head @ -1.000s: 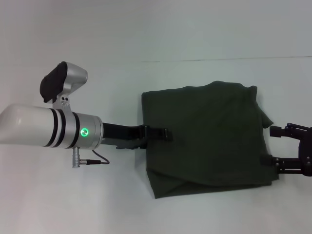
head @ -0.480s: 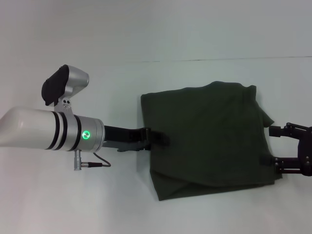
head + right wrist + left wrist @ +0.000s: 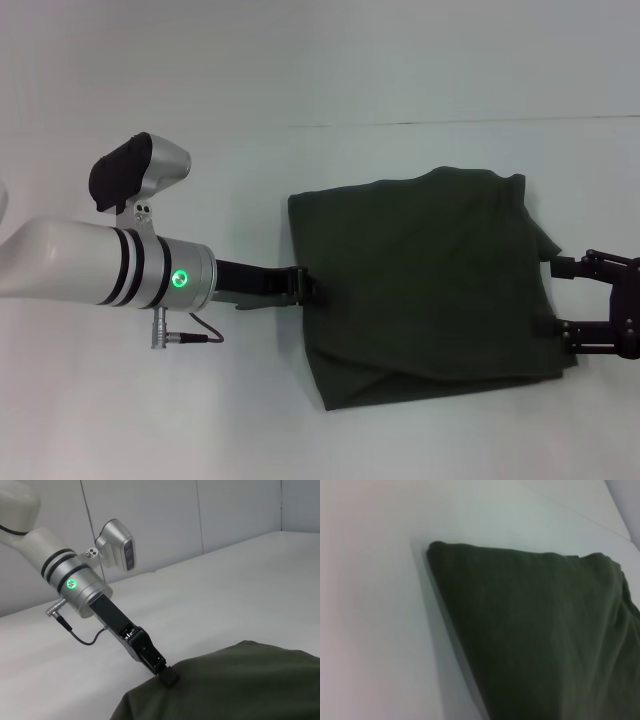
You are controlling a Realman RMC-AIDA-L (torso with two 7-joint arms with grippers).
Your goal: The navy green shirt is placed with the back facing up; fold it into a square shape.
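White table (image 3: 200, 420) fills the head view, wall seam running across the far side; navy green shirt (image 3: 425, 285) lies right of centre, folded to a rough rectangle, plain dark olive, loose flap along its near edge, 6 o'clock side; left gripper (image 3: 308, 287) sits at its 9 o'clock edge, fingertips against the fabric, can't tell if apart or clamped; right gripper (image 3: 552, 298) at the 3 o'clock edge, two fingers apart, body cut off by the frame.

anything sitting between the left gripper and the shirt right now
Nothing visible does. The left gripper is already at the left edge of the navy green shirt, touching the cloth, with only bare table around it.
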